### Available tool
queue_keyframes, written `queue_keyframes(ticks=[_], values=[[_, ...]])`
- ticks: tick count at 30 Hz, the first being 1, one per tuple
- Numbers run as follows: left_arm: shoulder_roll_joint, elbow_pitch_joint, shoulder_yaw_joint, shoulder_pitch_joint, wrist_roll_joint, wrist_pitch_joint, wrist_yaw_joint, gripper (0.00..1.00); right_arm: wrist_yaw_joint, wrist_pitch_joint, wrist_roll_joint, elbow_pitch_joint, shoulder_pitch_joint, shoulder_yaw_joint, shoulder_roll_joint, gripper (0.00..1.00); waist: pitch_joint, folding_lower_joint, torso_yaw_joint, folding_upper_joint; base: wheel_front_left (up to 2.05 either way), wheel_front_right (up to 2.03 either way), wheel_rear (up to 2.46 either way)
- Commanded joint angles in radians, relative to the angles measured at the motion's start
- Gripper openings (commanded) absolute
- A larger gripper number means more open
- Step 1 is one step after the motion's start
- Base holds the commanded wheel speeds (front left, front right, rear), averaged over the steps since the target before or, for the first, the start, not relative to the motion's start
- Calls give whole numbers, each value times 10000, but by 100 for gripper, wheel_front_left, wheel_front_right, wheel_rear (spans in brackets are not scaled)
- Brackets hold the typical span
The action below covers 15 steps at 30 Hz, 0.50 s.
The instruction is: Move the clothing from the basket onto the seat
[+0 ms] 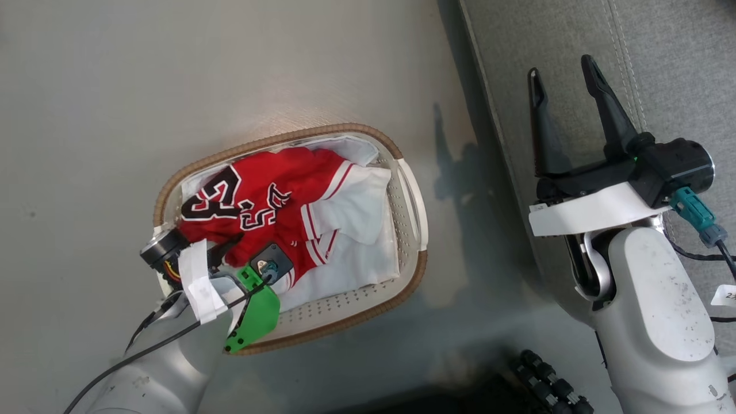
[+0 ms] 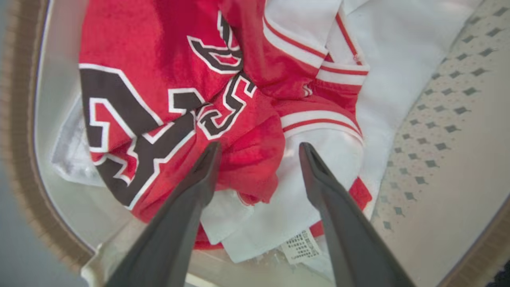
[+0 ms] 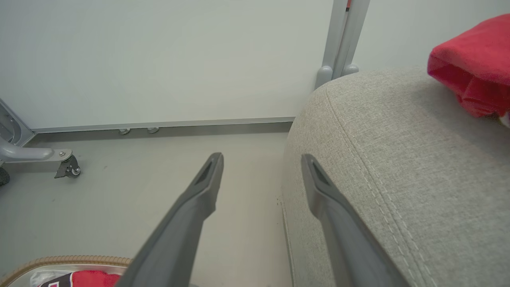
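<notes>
One basket, one seat and two pincers are counted. At the left, the left pincer is held inside the basket with its fingers spread apart and nothing clamped; the crumpled clothing lies just beyond and between its tips. The basket's contents are a red jersey with black-and-white lettering at the left finger's side and white fabric with red striped trim at the right finger's side; how many separate garments are heaped there cannot be told. The basket is set on the grey floor, near the seat. At the right, the right pincer is poised over the seat's edge, fingers apart and empty. One red piece is seen lying on the seat, beyond and to the right of its tips.
</notes>
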Motion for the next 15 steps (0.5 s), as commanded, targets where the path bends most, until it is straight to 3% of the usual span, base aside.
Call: queue_keyframes(ticks=[1,13,15], values=[[178,82,-55,-227,136,69,131,100,-14,-17,91,-64,-193,53,-17,100,603,-1,-481,-1,0,0,0],[448,399,-420,-518,255,672,778,99,-14,-17,461,-75,-400,420,-19,100,886,-1,-691,-1,0,0,0],[455,438,-455,-549,240,885,862,67,-14,-17,506,-62,-416,442,-20,100,898,-1,-729,-1,0,0,0]])
